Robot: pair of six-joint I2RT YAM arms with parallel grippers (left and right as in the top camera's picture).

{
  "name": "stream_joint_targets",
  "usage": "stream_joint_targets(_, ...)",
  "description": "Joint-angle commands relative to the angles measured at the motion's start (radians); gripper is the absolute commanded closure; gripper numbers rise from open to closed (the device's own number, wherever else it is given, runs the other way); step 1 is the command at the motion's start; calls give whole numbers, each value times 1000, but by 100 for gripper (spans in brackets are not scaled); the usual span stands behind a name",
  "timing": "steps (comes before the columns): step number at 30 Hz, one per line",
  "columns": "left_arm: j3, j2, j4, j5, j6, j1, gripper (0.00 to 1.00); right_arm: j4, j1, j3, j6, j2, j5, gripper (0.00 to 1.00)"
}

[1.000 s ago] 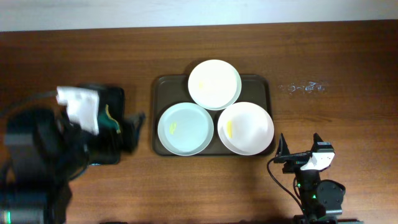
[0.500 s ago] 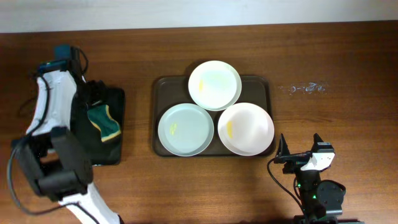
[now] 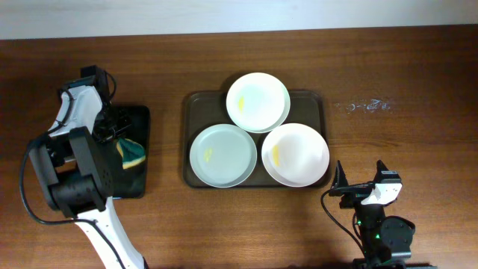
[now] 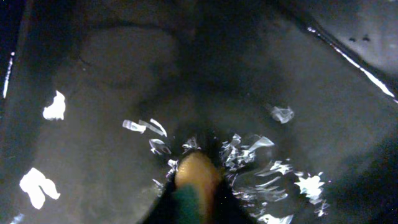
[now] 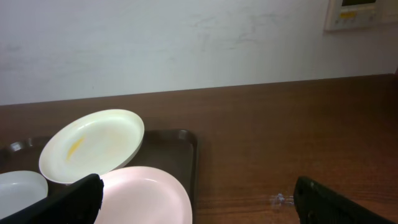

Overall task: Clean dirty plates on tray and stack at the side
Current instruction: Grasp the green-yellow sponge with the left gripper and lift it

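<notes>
Three white plates lie on the dark tray (image 3: 196,101). The back plate (image 3: 258,101) and the front right plate (image 3: 295,154) carry yellow smears, and so does the front left plate (image 3: 222,155). My left gripper (image 3: 123,143) reaches down into the small black tray and is shut on a green and yellow sponge (image 3: 133,152). In the left wrist view the sponge (image 4: 198,174) sits pinched between the dark jaws of the left gripper (image 4: 194,202). My right gripper (image 3: 360,173) stands open near the table's front edge, right of the tray. In its own view the right gripper (image 5: 199,205) faces the plates (image 5: 93,144).
The glossy black tray (image 3: 142,116) at the left is wet, with bright droplets on its floor (image 4: 280,113). A patch of water spots (image 3: 364,105) marks the wooden table right of the big tray. A pale wall (image 5: 186,43) rises behind the table.
The left arm has swung from above the table's left side down into the black tray, and its jaws have closed on the sponge. The right arm and the plates have not moved.
</notes>
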Motion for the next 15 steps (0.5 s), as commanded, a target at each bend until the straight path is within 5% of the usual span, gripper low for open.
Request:
stream_joint_targets(1,-17,72,-16,-19,-3,9,55,-5,-3,-6,0,-7,-2,2)
stream_joint_targets(2,-3,72,-50,31,-2,9,1,-5,-3,-6,0,-7,-2,2)
stream_joint_targets(8,126,72,-391,150,-2,7,1,-5,-3,-6,0,-7,-2,2)
stream_joint_targets(15,69,72,-327,161,-3,7,4,-5,-3,-6,0,-7,-2,1)
